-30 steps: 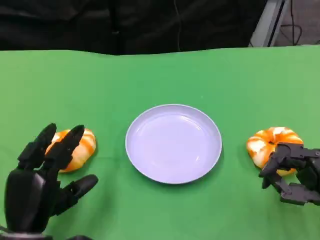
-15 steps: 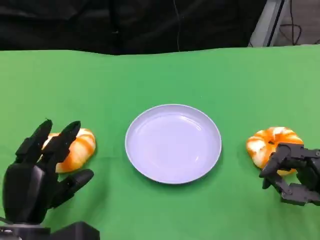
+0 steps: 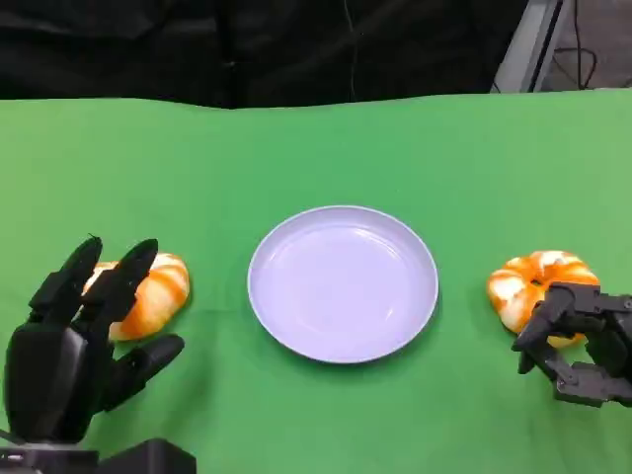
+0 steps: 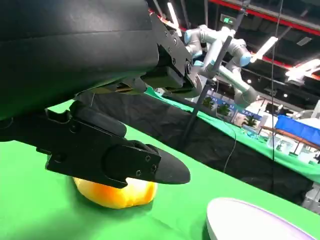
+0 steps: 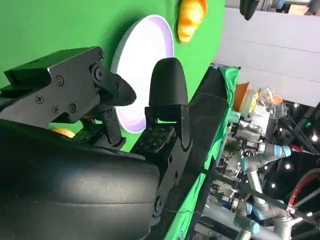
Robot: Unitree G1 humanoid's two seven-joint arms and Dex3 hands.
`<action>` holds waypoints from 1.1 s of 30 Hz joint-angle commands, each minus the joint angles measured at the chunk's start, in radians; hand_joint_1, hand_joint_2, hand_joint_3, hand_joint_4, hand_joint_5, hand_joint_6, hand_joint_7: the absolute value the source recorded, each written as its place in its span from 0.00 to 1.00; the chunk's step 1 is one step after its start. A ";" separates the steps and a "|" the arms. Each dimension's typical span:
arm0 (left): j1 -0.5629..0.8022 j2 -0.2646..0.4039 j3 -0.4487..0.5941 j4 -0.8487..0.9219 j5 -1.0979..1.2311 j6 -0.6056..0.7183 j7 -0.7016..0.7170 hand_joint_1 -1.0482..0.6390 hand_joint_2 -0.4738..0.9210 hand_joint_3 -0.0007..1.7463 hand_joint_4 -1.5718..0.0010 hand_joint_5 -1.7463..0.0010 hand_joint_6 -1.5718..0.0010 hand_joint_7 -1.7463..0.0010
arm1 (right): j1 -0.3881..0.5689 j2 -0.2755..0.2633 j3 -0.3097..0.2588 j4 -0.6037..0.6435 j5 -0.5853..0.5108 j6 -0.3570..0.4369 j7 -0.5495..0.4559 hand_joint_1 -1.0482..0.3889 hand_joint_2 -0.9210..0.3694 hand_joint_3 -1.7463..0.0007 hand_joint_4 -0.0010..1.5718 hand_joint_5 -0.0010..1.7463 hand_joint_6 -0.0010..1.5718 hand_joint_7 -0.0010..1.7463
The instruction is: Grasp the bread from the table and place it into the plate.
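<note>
Both hands poised at bread, plate (image 3: 343,283) bare.
Left hand (image 3: 74,341) spread open over the left bread (image 3: 158,291), holding nothing. Right hand (image 3: 578,341) curled beside the right bread (image 3: 533,281); grip unclear. Both breads on the table (image 3: 316,148).

A green table (image 3: 316,148) is filling most of the frame; a pale plate (image 3: 343,283) is lying at the centre, one bread (image 3: 148,294) at lower left, another bread (image 3: 538,279) at right
</note>
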 commanded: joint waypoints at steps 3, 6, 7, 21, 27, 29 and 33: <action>-0.118 0.052 -0.001 0.113 -0.061 0.034 -0.068 0.25 1.00 0.10 0.83 1.00 0.76 1.00 | 0.011 -0.011 -0.009 -0.012 0.012 -0.002 0.000 0.78 0.19 0.48 0.53 0.85 0.55 0.65; -0.126 0.057 -0.012 0.130 -0.069 0.026 -0.057 0.26 1.00 0.10 0.83 0.99 0.76 1.00 | 0.011 -0.012 -0.010 -0.011 0.014 0.005 0.003 0.78 0.20 0.46 0.53 0.85 0.55 0.65; -0.127 0.058 -0.015 0.132 -0.071 0.024 -0.054 0.26 1.00 0.10 0.83 0.99 0.76 1.00 | 0.011 -0.012 -0.010 -0.011 0.014 0.005 0.004 0.78 0.20 0.46 0.53 0.85 0.55 0.65; -0.137 0.065 -0.036 0.143 -0.098 0.021 -0.064 0.26 1.00 0.11 0.82 1.00 0.76 1.00 | 0.011 -0.014 -0.009 -0.014 0.009 0.007 -0.001 0.78 0.20 0.46 0.53 0.85 0.55 0.65; -0.158 0.064 -0.045 0.185 -0.122 0.011 -0.101 0.27 1.00 0.10 0.82 1.00 0.76 1.00 | 0.010 -0.009 -0.010 -0.014 0.017 0.005 0.009 0.78 0.20 0.46 0.53 0.85 0.54 0.65; -0.165 0.065 -0.050 0.197 -0.127 0.008 -0.105 0.27 1.00 0.10 0.82 1.00 0.75 1.00 | 0.009 -0.008 -0.011 -0.015 0.017 0.009 0.009 0.78 0.20 0.46 0.53 0.86 0.55 0.65; -0.183 0.061 -0.058 0.229 -0.141 0.001 -0.120 0.27 1.00 0.10 0.82 1.00 0.75 1.00 | 0.010 -0.010 -0.010 -0.012 0.003 -0.003 -0.007 0.78 0.19 0.47 0.53 0.85 0.55 0.65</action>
